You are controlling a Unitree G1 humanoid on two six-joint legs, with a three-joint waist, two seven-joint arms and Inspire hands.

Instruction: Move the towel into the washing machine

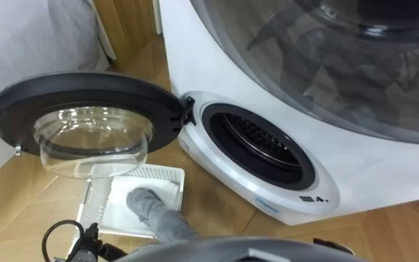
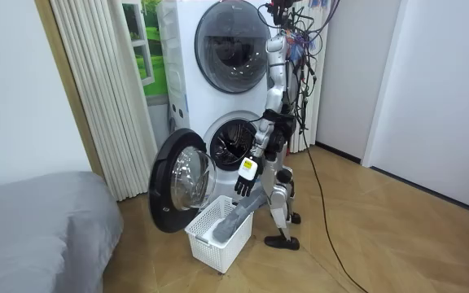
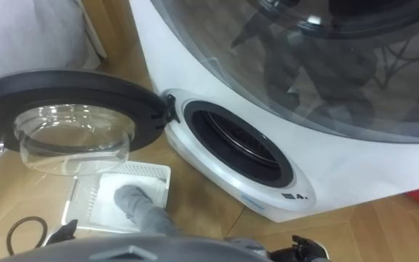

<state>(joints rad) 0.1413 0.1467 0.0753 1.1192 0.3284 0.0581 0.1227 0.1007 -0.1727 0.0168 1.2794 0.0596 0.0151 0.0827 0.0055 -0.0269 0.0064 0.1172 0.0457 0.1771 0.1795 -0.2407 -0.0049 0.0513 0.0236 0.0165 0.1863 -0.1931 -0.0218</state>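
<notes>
Room view: I stand on the wooden floor [image 2: 381, 228] right in front of the washing machine [image 2: 198, 110], the lower unit of a white stack, with its round door [image 2: 177, 183] swung wide open toward the room view's left. At my feet sits a white basket [image 2: 210, 244]. The grey towel [image 2: 236, 218] rises slantwise out of it to my left hand [image 2: 243, 184], whose dark fingers are open near the cloth's upper end. So the towel is partly in the basket and partly over its rim, well outside the drum [image 1: 260, 142]. From my eye views I look down on the door's black ring and clear glass bowl [image 1: 93, 138], on the basket just beneath it, and on the towel as a thick grey roll coming up toward me. The drum's dark mouth stands open with ribbed metal inside. Below that opening the white front carries a small dark label [image 1: 313, 198] and a pale blue strip [image 1: 268, 206]; the print on both is too small for me to read.
</notes>
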